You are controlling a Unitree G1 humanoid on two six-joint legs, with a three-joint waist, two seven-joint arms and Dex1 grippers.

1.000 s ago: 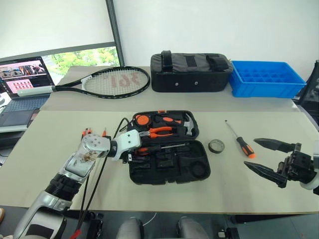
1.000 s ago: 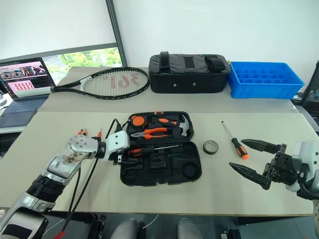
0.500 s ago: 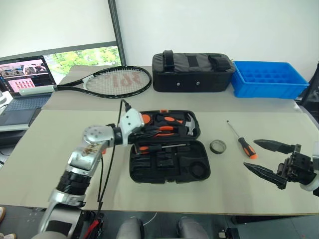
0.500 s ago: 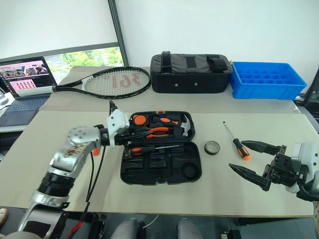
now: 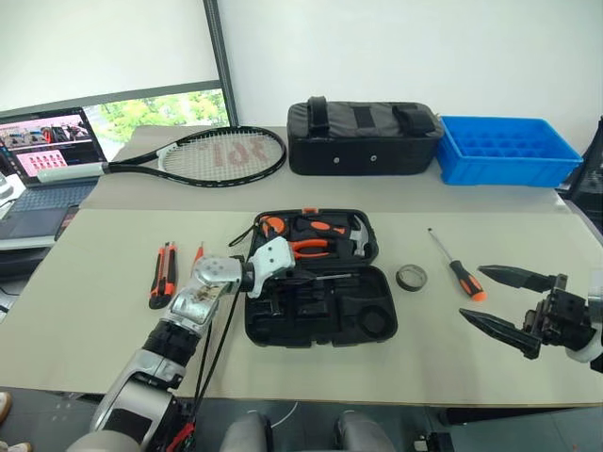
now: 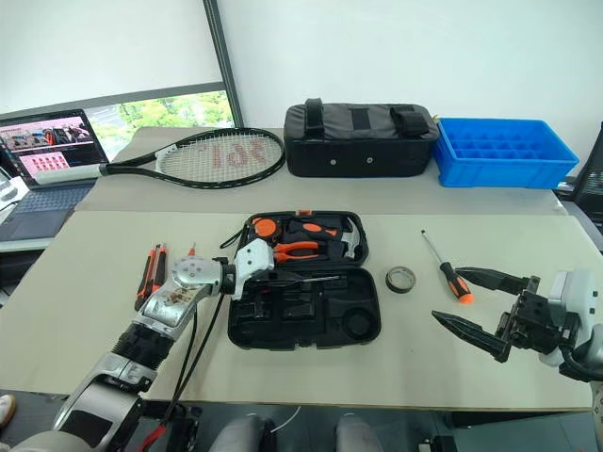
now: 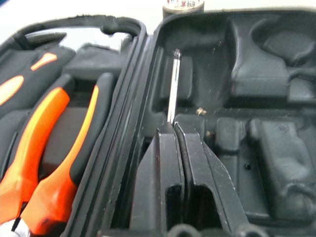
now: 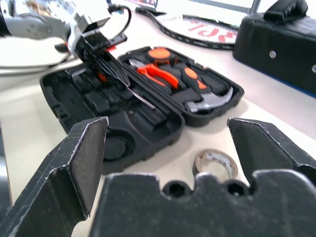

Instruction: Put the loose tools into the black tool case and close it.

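The black tool case [image 5: 325,322] lies open at the table's middle. Pliers and a hammer sit in its far half. A screwdriver [image 7: 172,89] lies in the near half. My left gripper [image 5: 290,274] is shut, its fingertips [image 7: 165,136] over the base of that screwdriver's shaft; contact is unclear. The utility knife [image 5: 163,275] and a slim orange tool [image 5: 198,253] lie to the left of the case. The tape roll [image 5: 411,277] and a second screwdriver [image 5: 455,267] lie to its right. Beyond that screwdriver my right gripper [image 5: 473,292] hovers open and empty.
At the back stand a tennis racket [image 5: 203,155], a black fabric bag [image 5: 363,137] and a blue tray [image 5: 504,151]. A laptop [image 5: 42,160] sits at the far left. Bare table runs along the front edge.
My left gripper has shut and swung right over the case's near half. Its arm has uncovered the knife and slim tool. The right gripper stayed put.
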